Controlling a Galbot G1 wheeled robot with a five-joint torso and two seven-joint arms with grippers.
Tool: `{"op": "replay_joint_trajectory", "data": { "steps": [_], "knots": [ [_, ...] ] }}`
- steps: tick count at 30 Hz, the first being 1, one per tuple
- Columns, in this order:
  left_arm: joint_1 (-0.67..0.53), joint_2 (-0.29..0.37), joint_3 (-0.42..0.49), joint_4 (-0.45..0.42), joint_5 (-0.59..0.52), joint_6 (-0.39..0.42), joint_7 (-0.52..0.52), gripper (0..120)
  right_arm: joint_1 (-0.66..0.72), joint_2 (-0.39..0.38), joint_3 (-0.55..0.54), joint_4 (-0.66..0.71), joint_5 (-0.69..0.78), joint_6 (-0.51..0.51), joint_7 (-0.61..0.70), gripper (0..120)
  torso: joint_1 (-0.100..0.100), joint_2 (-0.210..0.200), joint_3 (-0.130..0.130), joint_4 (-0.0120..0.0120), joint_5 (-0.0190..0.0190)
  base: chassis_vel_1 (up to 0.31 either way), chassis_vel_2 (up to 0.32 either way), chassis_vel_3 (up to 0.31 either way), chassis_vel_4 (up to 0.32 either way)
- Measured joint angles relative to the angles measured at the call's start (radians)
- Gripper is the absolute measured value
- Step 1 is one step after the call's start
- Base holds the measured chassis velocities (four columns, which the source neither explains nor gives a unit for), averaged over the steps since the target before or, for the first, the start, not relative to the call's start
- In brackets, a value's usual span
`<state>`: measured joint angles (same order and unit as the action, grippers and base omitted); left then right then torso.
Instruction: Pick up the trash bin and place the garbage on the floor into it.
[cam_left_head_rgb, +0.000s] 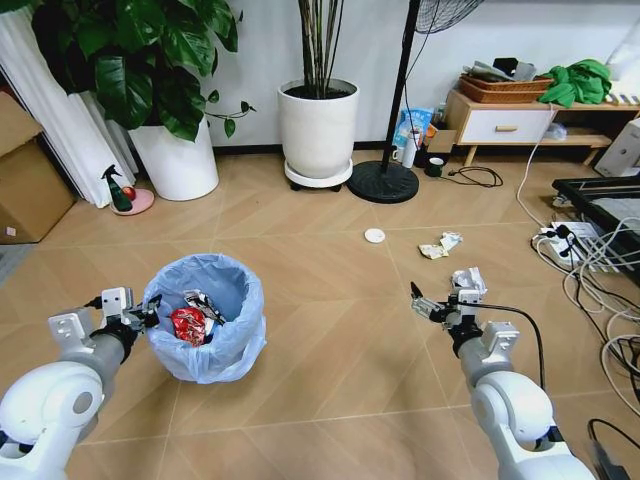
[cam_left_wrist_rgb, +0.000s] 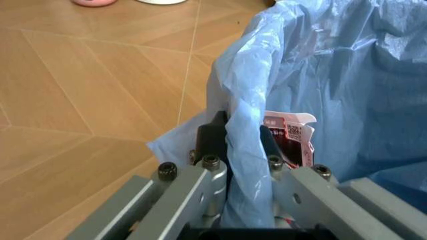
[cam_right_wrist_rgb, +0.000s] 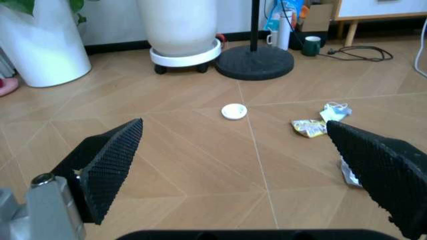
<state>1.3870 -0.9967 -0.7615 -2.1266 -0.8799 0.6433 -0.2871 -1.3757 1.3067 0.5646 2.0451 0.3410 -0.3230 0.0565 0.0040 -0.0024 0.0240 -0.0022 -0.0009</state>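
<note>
The trash bin (cam_left_head_rgb: 222, 352), lined with a light-blue bag (cam_left_wrist_rgb: 333, 65), stands on the wooden floor (cam_left_head_rgb: 330, 350) at the lower left. My left gripper (cam_left_head_rgb: 151, 311) (cam_left_wrist_rgb: 237, 136) is shut on its rim, pinching the bag's edge. A crumpled red wrapper (cam_left_head_rgb: 188, 325) and a red-and-white pack (cam_left_wrist_rgb: 294, 141) lie inside. My right gripper (cam_left_head_rgb: 424, 302) (cam_right_wrist_rgb: 247, 165) hangs open above bare floor, to the right of the bin. Beyond it on the floor lie garbage pieces: a white disc (cam_left_head_rgb: 375, 236) (cam_right_wrist_rgb: 234, 111) and a crumpled yellow-and-white wrapper (cam_left_head_rgb: 441, 244) (cam_right_wrist_rgb: 309, 128).
Two big white plant pots (cam_left_head_rgb: 318, 130) (cam_left_head_rgb: 178, 160) and a fan's black base (cam_left_head_rgb: 383, 182) stand along the back wall. Cables and a power strip (cam_left_head_rgb: 560, 245) sprawl at the right. A cardboard box (cam_left_head_rgb: 25, 175) sits far left, a low wooden cabinet (cam_left_head_rgb: 500, 125) at back right.
</note>
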Motion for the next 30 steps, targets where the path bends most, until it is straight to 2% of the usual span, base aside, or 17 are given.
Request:
{"op": "replay_joint_trajectory", "data": {
  "steps": [21, 30],
  "knots": [
    [0.005, -0.006, -0.002, -0.011, -0.001, -0.001, 0.000, 0, -0.003, 0.001, -0.010, -0.005, -0.001, -0.002, 0.001, 100, 0.000, 0.000, 0.000, -0.0001, 0.0000, -0.087, 0.084, 0.086, -0.078],
    [0.017, -0.007, -0.003, -0.026, -0.001, -0.002, -0.006, 0, -0.006, 0.004, -0.011, -0.007, -0.001, -0.007, 0.001, 100, 0.000, 0.000, 0.000, 0.0001, 0.0000, 0.002, -0.033, -0.005, 0.034]
  ]
}}
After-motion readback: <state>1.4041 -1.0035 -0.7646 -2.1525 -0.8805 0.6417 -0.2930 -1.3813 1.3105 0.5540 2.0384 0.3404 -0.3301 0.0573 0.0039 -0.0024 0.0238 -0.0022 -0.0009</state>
